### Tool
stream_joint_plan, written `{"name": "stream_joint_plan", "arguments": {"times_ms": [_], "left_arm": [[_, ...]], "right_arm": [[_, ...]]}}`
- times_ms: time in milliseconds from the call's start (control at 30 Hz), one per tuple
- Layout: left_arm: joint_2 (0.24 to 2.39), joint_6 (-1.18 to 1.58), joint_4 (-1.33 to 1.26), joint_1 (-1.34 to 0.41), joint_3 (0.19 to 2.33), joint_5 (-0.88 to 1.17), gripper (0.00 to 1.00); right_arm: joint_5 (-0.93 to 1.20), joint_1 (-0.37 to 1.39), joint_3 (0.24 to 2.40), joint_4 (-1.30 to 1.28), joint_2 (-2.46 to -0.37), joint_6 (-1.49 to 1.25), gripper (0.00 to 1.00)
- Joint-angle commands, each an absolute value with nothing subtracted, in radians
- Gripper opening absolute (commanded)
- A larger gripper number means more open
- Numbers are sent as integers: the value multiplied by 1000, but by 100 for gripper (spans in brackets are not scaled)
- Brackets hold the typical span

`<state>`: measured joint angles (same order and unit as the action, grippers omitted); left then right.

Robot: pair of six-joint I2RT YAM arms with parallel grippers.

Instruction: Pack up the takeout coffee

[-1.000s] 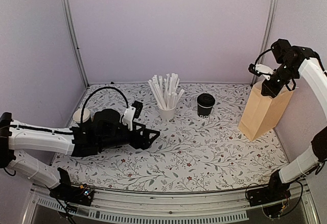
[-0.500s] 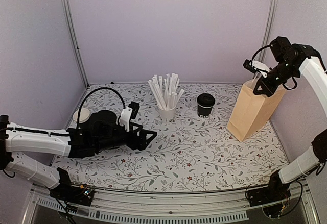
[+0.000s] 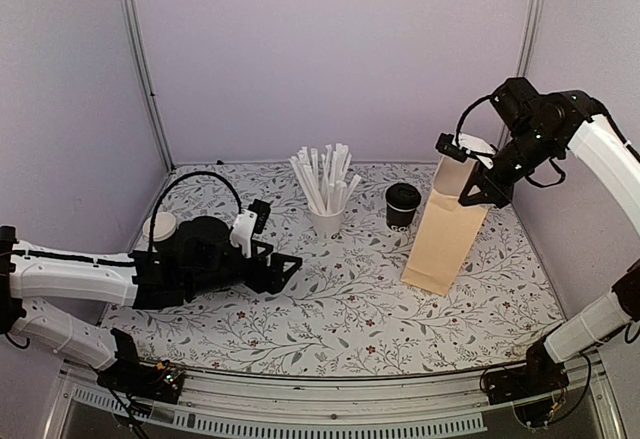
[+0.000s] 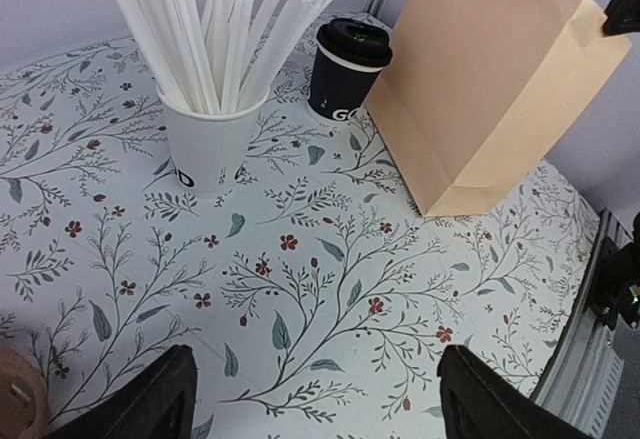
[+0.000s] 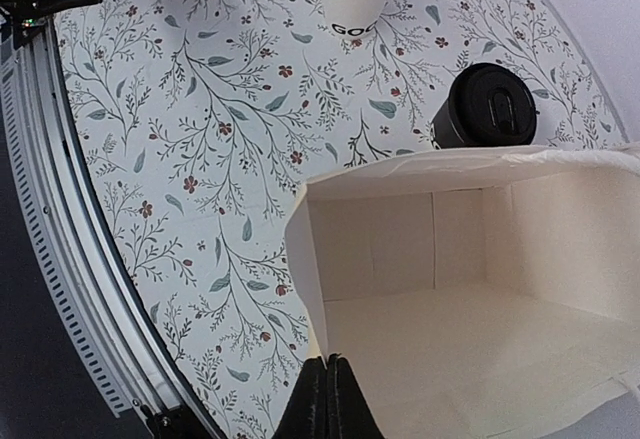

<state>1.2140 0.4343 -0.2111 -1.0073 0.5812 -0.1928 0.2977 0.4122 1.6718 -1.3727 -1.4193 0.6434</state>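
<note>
Pincers: right pincer [image 5: 327,371] pinching paper bag [image 3: 445,239] rim; left pincer [image 4: 315,379] spread wide, empty.

High rear overview, wrist close-ups sharing bag [image 3: 447,244]

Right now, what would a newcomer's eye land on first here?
The open brown paper bag, right of centre, its top rim pinched in the shut right gripper. Just left of it stands the lidded black coffee cup, then the white cup of wrapped straws. The left gripper hovers open and empty.
</note>
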Motion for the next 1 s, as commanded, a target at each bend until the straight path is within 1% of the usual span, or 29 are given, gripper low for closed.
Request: {"name": "stream_joint_plan", "arguments": {"times_ms": [0, 67, 100, 133, 233, 300, 367, 500, 633, 767, 967], "left_arm": [[1188, 428, -197, -990, 574, -218, 86], [1191, 431, -194, -988, 575, -221, 86], [1193, 431, -193, -987, 576, -221, 86], [1194, 432, -192, -986, 577, -219, 86], [1201, 437, -190, -984, 579, -216, 86], [1205, 438, -192, -984, 577, -215, 86], [1209, 440, -193, -983, 575, -211, 86], [1213, 437, -205, -983, 571, -199, 86], [1216, 434, -217, -982, 568, -177, 85], [1207, 442, -215, -983, 562, -164, 85], [1158, 454, -224, -983, 516, -173, 84]], "right_arm": [[301, 469, 1708, -1373, -1459, 642, 11], [319, 489, 1748, -1374, -1475, 644, 26], [335, 496, 1774, -1372, -1481, 649, 31], [352, 498, 1804, -1372, -1483, 657, 35], [390, 497, 1913, -1369, -1478, 712, 40], [398, 494, 2009, -1362, -1476, 747, 41], [388, 487, 2057, -1326, -1474, 751, 41], [283, 445, 2018, -1160, -1434, 761, 42], [211, 292, 1980, -1035, -1446, 753, 43], [279, 135, 2023, -1036, -1540, 726, 43], [294, 100, 2022, -1140, -1683, 755, 46]]}}
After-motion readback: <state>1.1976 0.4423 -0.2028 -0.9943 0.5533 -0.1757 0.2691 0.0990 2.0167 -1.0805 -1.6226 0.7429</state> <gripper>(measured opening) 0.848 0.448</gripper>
